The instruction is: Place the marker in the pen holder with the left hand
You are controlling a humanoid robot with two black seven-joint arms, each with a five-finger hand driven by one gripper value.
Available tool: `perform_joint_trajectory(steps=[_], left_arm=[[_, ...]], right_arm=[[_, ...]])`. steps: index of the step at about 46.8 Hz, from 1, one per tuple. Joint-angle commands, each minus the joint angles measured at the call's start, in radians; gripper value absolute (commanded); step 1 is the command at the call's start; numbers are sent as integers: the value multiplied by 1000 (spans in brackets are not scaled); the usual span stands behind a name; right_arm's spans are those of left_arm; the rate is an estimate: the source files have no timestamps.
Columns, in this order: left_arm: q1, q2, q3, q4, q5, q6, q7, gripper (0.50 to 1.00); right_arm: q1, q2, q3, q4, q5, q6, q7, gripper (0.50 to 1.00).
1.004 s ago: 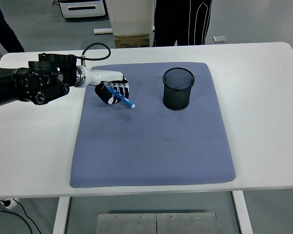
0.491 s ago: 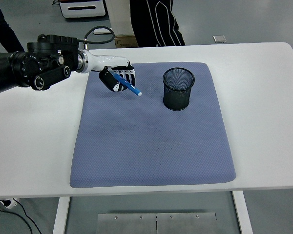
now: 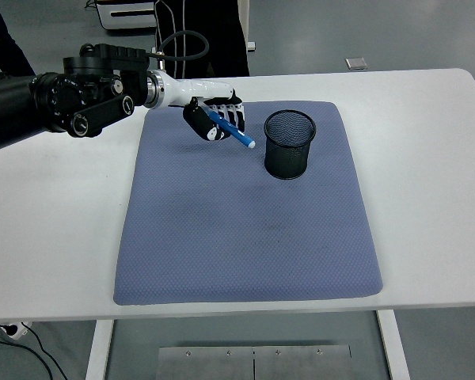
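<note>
Blue mat [image 3: 245, 237] spread on white table [image 3: 427, 198]. Black mesh pen holder [image 3: 290, 143] upright on mat's far right part, nothing visible inside. Left hand [image 3: 216, 119] just left of holder, fingers curled around blue marker [image 3: 229, 129], tip angled down-right toward holder's rim, not inside.

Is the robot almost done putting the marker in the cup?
Partly. Done: the left robot hand has the marker gripped and raised over the mat. In hand: it is beside the pen holder. Left: get above the holder and drop it in.
</note>
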Motion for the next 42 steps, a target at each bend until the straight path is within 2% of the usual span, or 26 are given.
perform_joint_trajectory(steps=[1, 10, 19, 23, 42], left_arm=[[-3, -2, -21, 6, 1, -4, 0, 500], [-14, -17, -52, 6, 0, -25, 0, 500], [-13, -73, -53, 44, -14, -28, -1, 500], [-13, -96, -58, 66, -20, -46, -7, 500], [0, -148, -176, 84, -26, -54, -9, 500]], right_arm=[[0, 0, 0, 1, 0, 0, 0, 1000], [0, 0, 0, 0, 2, 0, 0, 1000], [0, 0, 0, 0, 0, 0, 0, 1000], [0, 0, 0, 0, 0, 0, -1, 1000], [0, 0, 0, 0, 0, 0, 0, 1000]])
